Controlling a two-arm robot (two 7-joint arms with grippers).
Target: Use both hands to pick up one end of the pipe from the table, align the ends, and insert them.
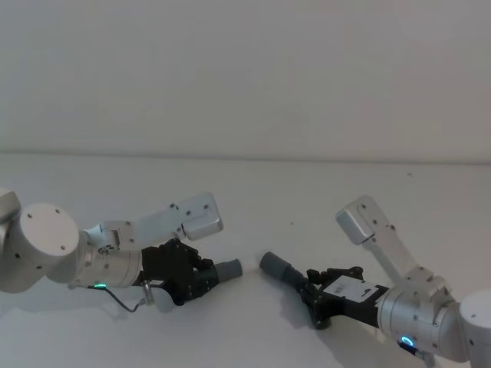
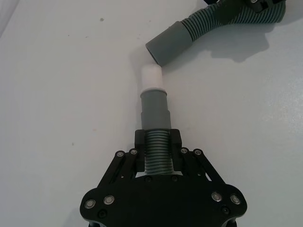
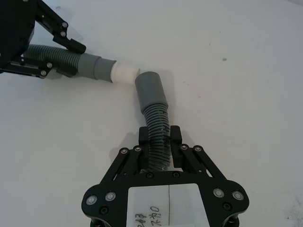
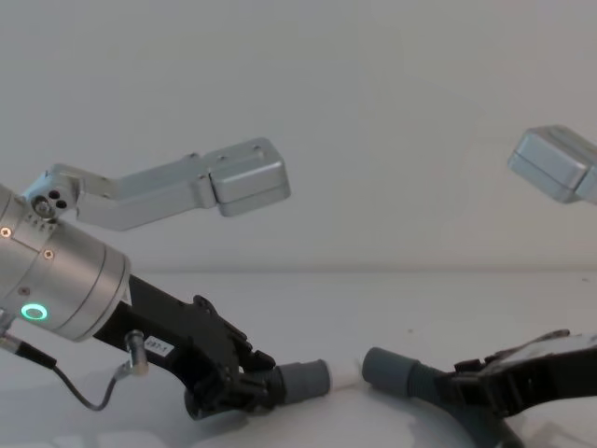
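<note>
Over the white surface (image 1: 253, 192), your left tool (image 2: 157, 142) is clenching one hose piece (image 2: 155, 111) by its ribs, white tip (image 2: 152, 75) pointing rightward; your right tool (image 3: 160, 138) is gripping the other piece (image 3: 156, 124), its cuff (image 3: 150, 91) angled leftward, just beside that tip.

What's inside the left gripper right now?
The left gripper is shut on the ribbed part of one hose piece; its grey cuff and white tip stick out in front. The rest of the hose is hidden under the gripper's body.
</note>
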